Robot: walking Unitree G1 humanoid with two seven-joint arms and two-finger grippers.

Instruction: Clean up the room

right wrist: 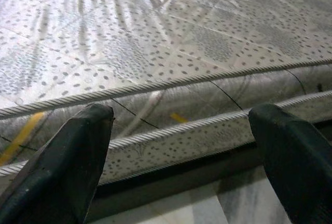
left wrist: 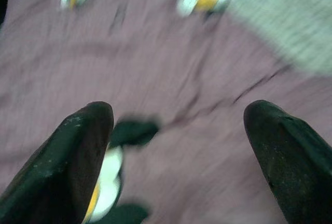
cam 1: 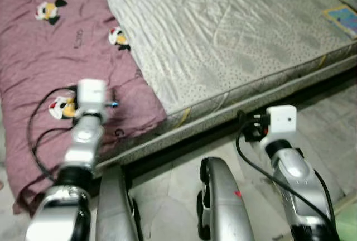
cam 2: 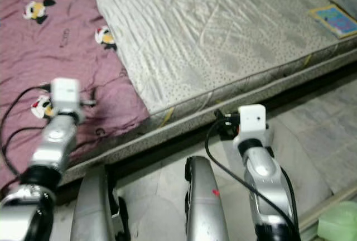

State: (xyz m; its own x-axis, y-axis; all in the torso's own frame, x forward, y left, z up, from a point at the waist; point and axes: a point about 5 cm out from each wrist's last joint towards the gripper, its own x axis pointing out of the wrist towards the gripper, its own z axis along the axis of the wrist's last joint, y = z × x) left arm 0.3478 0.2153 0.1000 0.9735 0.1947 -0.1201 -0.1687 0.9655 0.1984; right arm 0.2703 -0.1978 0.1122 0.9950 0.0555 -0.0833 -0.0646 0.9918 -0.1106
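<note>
A maroon blanket [cam 1: 50, 57] printed with small cartoon figures in black, white and yellow covers the left third of the head views, draped over the edge of a bare grey quilted mattress [cam 1: 223, 34] that fills the upper middle and right. There are dark letters printed on the blanket near the cartoon figures, but they are too small and blurred to read. At the far upper right of the frame a flat blue and yellow item [cam 2: 333, 19], perhaps a book or card, lies on the mattress near its edge; whatever is printed on it cannot be made out. The left gripper [left wrist: 181, 156] is over the blanket at the left of the frame, its two black fingers [left wrist: 67, 167] spread wide with nothing between them, one of the cartoon prints just under one fingertip. The right gripper [right wrist: 181, 162] hangs at the lower right, in front of the mattress side, above the pale marble floor [cam 1: 329, 124]; its fingers [right wrist: 62, 167] are also wide apart and empty, pointing at the corded seam of the mattress. A pale green object [cam 2: 337, 221] sits on the floor in the lower right corner of the right eye view.
</note>
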